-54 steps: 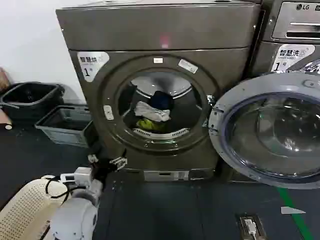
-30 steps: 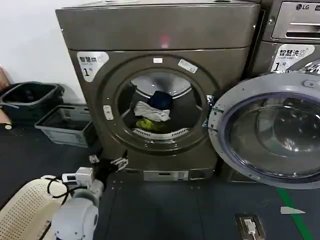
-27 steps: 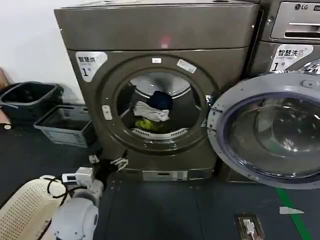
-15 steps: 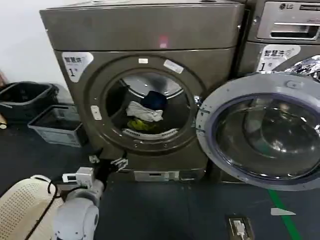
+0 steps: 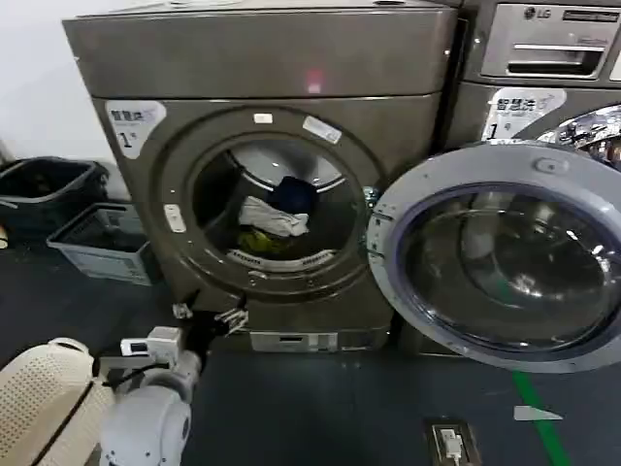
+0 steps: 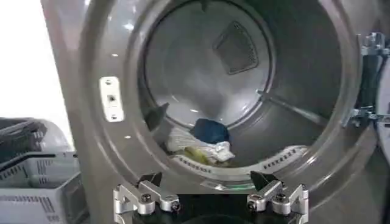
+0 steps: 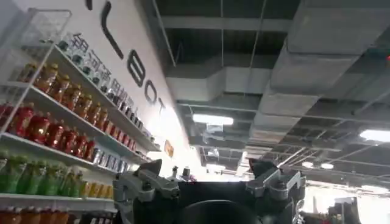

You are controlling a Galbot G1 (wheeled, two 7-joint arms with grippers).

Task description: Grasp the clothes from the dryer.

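Observation:
The dryer (image 5: 262, 58) stands ahead with its round door (image 5: 505, 257) swung open to the right. Low in the drum lie the clothes: a white-grey piece (image 5: 272, 216), a dark navy piece (image 5: 292, 193) behind it and a yellow-green piece (image 5: 254, 241) underneath. My left gripper (image 5: 207, 314) hovers open and empty near the floor, below the porthole's rim and outside the drum. The left wrist view looks over the gripper (image 6: 207, 181) into the drum at the clothes (image 6: 201, 143). My right gripper (image 7: 207, 170) is open and empty, pointing up towards a ceiling.
A black bin (image 5: 44, 189) and a grey crate (image 5: 97, 243) sit on the floor left of the dryer. A cream basket (image 5: 39, 398) is at my lower left. An LG machine (image 5: 543, 58) stands to the right, behind the open door. A floor socket (image 5: 448, 442) lies near green tape (image 5: 534, 408).
The dryer has slid left in the head view and looks about the same size. The left gripper holds the same open pose low in front of it. The clothes have not moved.

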